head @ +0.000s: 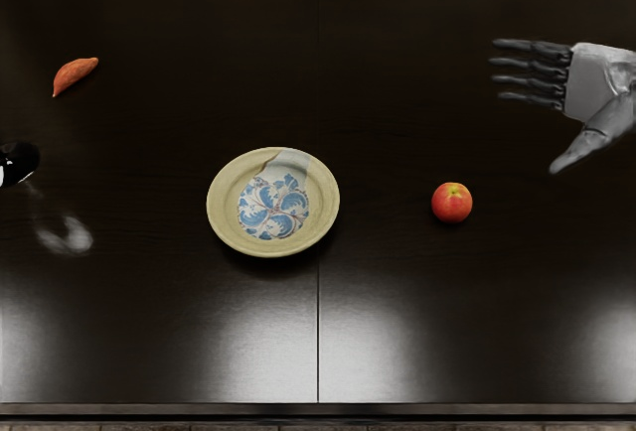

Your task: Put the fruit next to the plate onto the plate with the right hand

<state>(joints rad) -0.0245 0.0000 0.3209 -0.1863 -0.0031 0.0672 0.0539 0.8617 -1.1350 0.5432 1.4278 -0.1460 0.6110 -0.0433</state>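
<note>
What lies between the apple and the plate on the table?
Nothing. In the head view, only bare dark table separates the apple from the plate, and the two do not touch.

Plate [223, 203]: one. Apple [452, 203]: one; sweet potato [75, 74]: one. Table [477, 332]: one; robot hands: one, the right hand [576, 83].

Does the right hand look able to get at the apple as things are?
Probably yes: the open right hand hovers up and right of the apple, and nothing stands between them on the table.
</note>
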